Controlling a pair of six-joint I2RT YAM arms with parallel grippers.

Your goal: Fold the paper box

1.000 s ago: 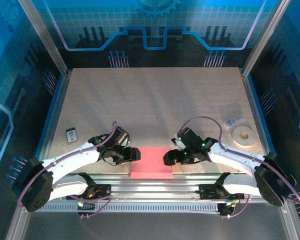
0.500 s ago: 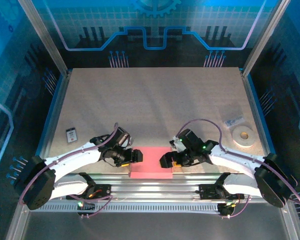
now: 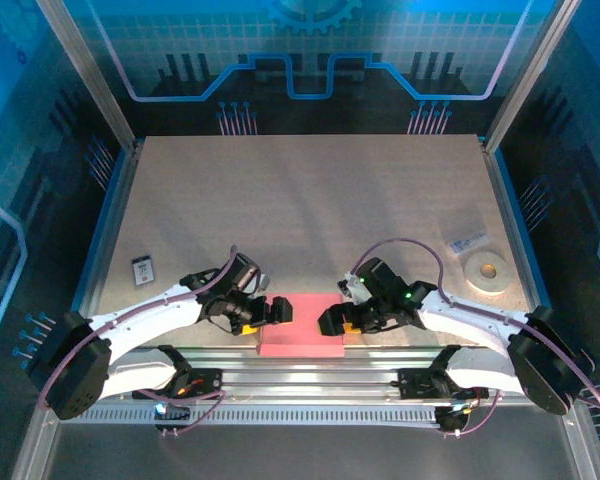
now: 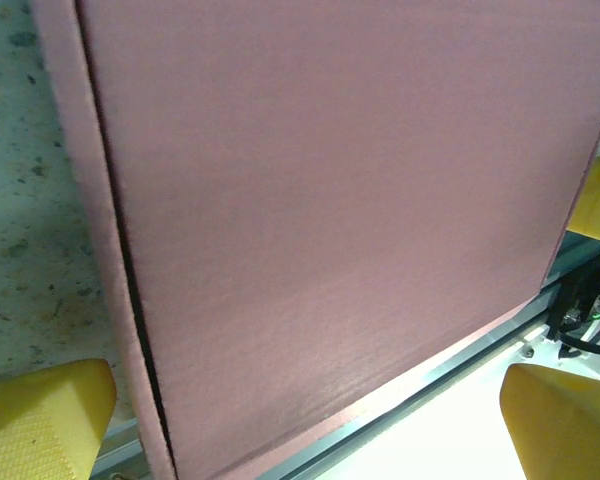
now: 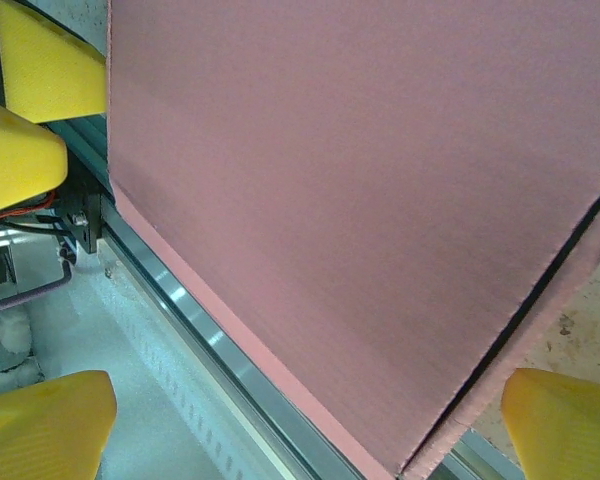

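Observation:
The paper box (image 3: 302, 328) lies flat and pink at the table's near edge, between the two arms. My left gripper (image 3: 278, 312) hovers over its left end, and my right gripper (image 3: 331, 321) over its right end. In the left wrist view the pink panel (image 4: 330, 200) lies under the open left gripper (image 4: 300, 432), with a flap seam along its left side. My yellow fingertips (image 4: 40, 415) stand wide apart, clear of the card. In the right wrist view the box (image 5: 360, 200) lies below the open right gripper (image 5: 302, 428), its pads (image 5: 565, 420) off the card.
A white tape roll (image 3: 488, 272) and a small clear label bag (image 3: 468, 242) lie at the right. A small dark card (image 3: 143, 270) lies at the left. An aluminium rail (image 3: 300, 365) runs along the near edge, right under the box's front side.
Both grippers have opened wider and moved inward over the box's ends, the left one to the right and the right one to the left. The box has stayed put.

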